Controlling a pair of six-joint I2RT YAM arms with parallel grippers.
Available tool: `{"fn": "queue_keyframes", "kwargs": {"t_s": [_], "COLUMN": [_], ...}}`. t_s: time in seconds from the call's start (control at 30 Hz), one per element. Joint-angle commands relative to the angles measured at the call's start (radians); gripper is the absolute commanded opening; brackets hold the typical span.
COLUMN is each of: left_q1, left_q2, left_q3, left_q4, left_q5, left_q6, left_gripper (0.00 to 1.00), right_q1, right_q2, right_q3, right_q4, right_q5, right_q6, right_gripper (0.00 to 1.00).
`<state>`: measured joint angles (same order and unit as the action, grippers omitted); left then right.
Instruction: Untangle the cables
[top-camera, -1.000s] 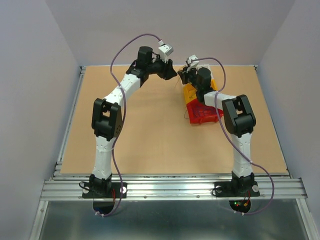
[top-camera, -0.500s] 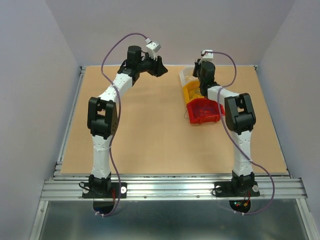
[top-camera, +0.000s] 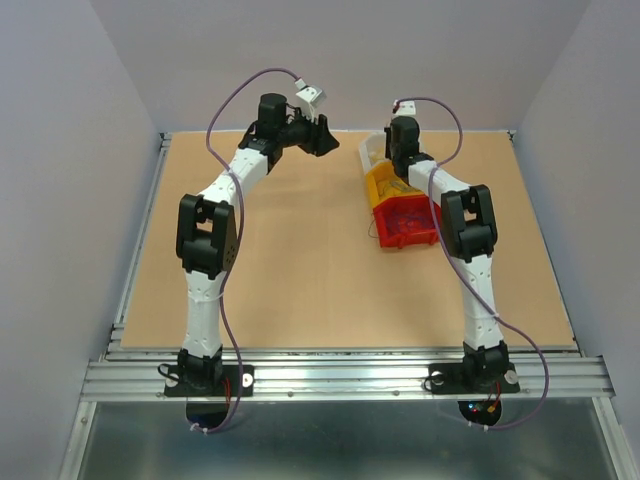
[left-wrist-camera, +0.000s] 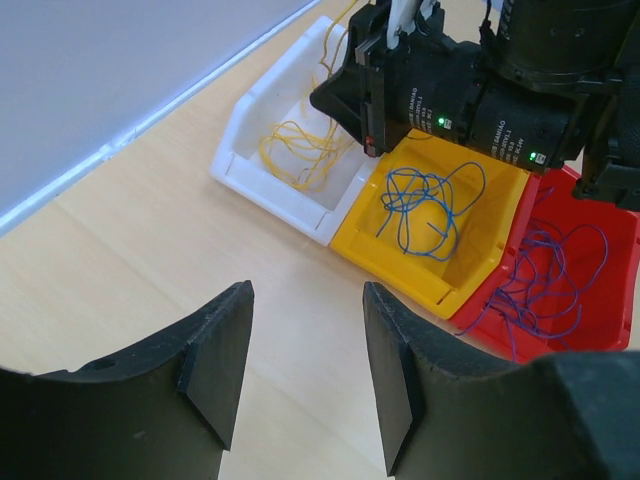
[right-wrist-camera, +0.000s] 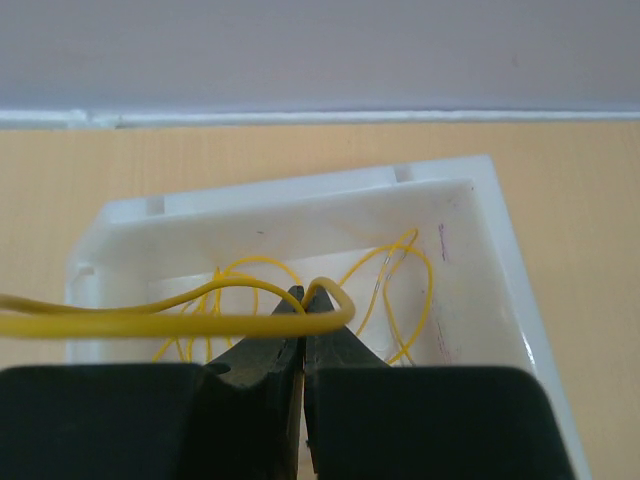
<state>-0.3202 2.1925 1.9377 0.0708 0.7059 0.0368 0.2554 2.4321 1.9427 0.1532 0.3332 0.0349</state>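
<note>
My right gripper (right-wrist-camera: 303, 300) is shut on a thin yellow cable (right-wrist-camera: 150, 322), looped at its tips above the white bin (right-wrist-camera: 500, 240), which holds more yellow cables (right-wrist-camera: 405, 290). In the left wrist view the white bin (left-wrist-camera: 250, 160) holds yellow cables (left-wrist-camera: 300, 150), the yellow bin (left-wrist-camera: 385, 255) holds blue cables (left-wrist-camera: 425, 205), and the red bin (left-wrist-camera: 610, 320) holds blue-purple cables (left-wrist-camera: 555, 280). My left gripper (left-wrist-camera: 305, 300) is open and empty over the bare table, left of the bins. From above, the left gripper (top-camera: 325, 135) is at the back, and the right gripper (top-camera: 395, 150) is over the white bin (top-camera: 372, 148).
The three bins sit in a row at the back right of the wooden table (top-camera: 280, 260), close to the back wall. The right arm's wrist (left-wrist-camera: 480, 90) hangs over the bins. Metal rails edge the table's sides and front.
My left arm shifted slightly left. My right gripper moved right and down to over the white bin.
</note>
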Motion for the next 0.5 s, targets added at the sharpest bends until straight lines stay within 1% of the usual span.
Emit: {"fn": "queue_keyframes", "kwargs": {"t_s": [0.0,0.1,0.13,0.23,0.43,0.47], "left_q1": [-0.003,-0.003,-0.003,-0.003,-0.006,-0.006], "left_q2": [-0.045,-0.046,-0.048,-0.045,-0.042,-0.042], "left_q3": [-0.008,-0.014,-0.016,-0.016,-0.014,-0.013], "left_q4": [0.044,0.043,0.043,0.043,0.038,0.038], "left_q5": [0.017,0.014,0.012,0.012,0.01,0.01], "left_q6": [0.006,0.011,0.014,0.014,0.017,0.018], "left_gripper": [0.59,0.59,0.59,0.59,0.59,0.59], "right_q1": [0.004,0.004,0.004,0.004,-0.001,-0.002], "right_q2": [0.03,0.091,0.123,0.15,0.148,0.14], "right_q3": [0.131,0.246,0.313,0.381,0.375,0.345], "right_q4": [-0.167,-0.312,-0.395,-0.496,-0.576,-0.581], "right_q5": [0.0,-0.013,-0.017,-0.023,-0.082,-0.104], "right_q6": [-0.023,-0.027,-0.055,-0.059,-0.059,-0.055], "right_gripper": [0.0,0.01,0.01,0.01,0.0,0.0]}}
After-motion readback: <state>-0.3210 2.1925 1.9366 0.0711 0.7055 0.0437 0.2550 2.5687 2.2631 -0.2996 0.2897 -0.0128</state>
